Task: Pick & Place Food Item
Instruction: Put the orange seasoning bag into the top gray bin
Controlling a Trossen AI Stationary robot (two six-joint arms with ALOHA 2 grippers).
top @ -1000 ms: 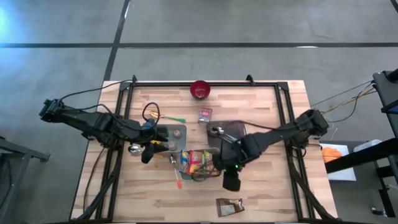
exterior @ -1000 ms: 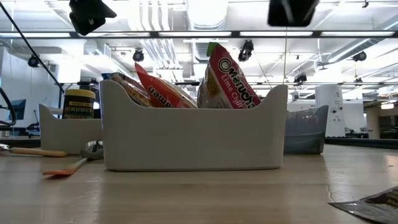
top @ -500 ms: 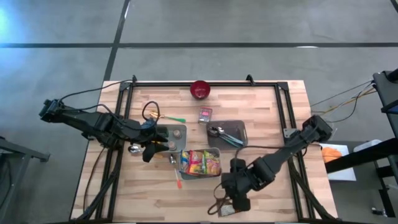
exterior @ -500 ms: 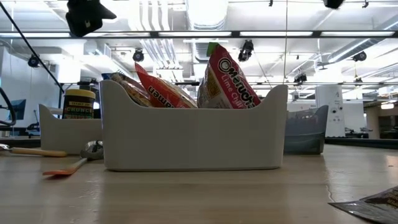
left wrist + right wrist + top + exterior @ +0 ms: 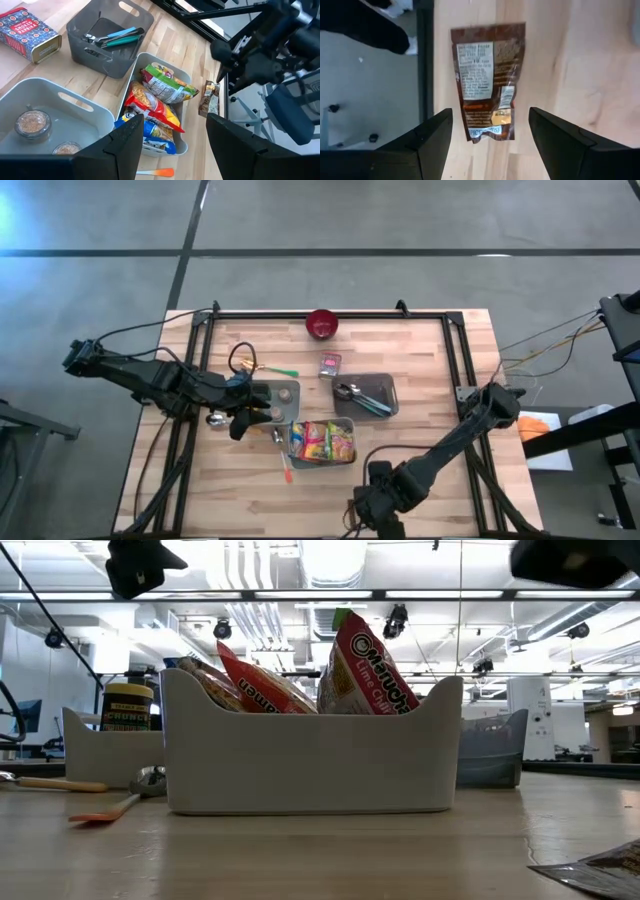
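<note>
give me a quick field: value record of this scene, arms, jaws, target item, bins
right gripper: above the brown packet, jaws open, holding nothing
brown packet: flat on the wood near the table's front edge, untouched
left gripper: waiting over the white bin, jaws apart, empty
centre bin: holds several snack and noodle packets
grey bin: holds utensils
white bin: holds at least three jars
red bowl: at the table's far edge
blue-red tin: beside the grey bin
</note>
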